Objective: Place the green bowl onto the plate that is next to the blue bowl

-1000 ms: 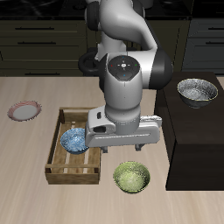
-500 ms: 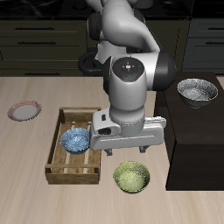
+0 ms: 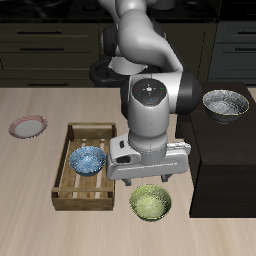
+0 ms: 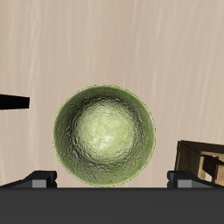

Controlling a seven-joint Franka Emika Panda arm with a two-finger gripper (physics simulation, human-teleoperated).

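The green bowl (image 3: 151,203) stands upright on the table near its front edge, beside the wooden tray. In the wrist view the green bowl (image 4: 104,134) fills the middle, directly under the hand. My gripper (image 3: 150,176) hangs just above the bowl's far rim, open and holding nothing; my gripper (image 4: 112,180) shows both fingertips (image 4: 40,178) spread wider than the bowl. The blue bowl (image 3: 86,160) sits inside the wooden tray (image 3: 72,192). A plate (image 3: 28,126) with a pink rim lies on the table, apart from the tray on its far side.
A dark raised block (image 3: 228,165) stands close beside the green bowl, with a silvery-grey bowl (image 3: 224,104) on top. The tray's corner (image 4: 203,159) shows near the bowl in the wrist view. The arm hides the table behind it.
My gripper has moved toward the table's front edge and down, closing in over the green bowl. The bowls, tray and plate have not moved.
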